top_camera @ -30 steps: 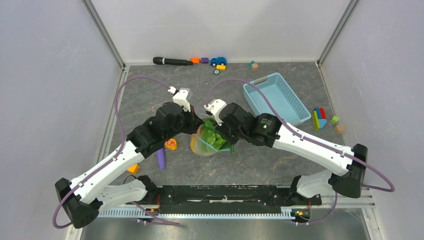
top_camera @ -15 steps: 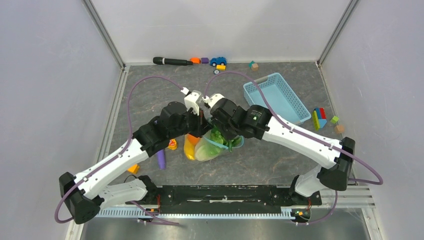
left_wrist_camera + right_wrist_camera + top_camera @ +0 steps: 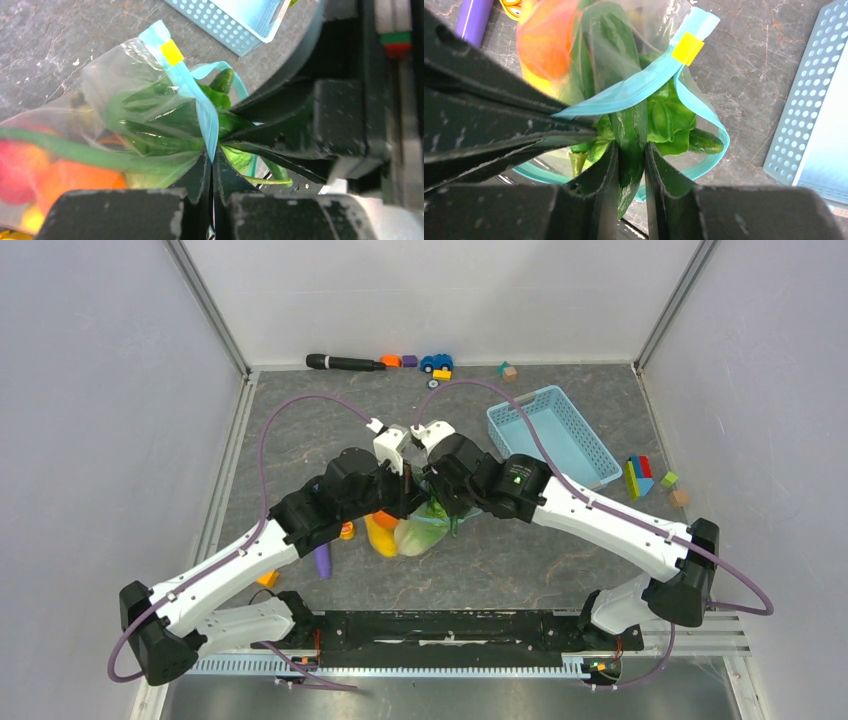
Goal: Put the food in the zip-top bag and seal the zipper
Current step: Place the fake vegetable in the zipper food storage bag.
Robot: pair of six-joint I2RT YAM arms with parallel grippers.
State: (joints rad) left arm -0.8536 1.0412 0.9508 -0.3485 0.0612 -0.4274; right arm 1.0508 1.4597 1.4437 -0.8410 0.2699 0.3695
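Top external: left tool point(image 3: 404, 486), right tool point(image 3: 432, 494) closer together above zip-top bag point(image 3: 417, 537)

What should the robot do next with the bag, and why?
Probably the right end effector should push the green pod it pinches deeper into the zip-top bag. The pod pokes out across the open zipper, which the left end effector pinches, so the mouth likely cannot seal until the pod is tucked under with the lettuce.
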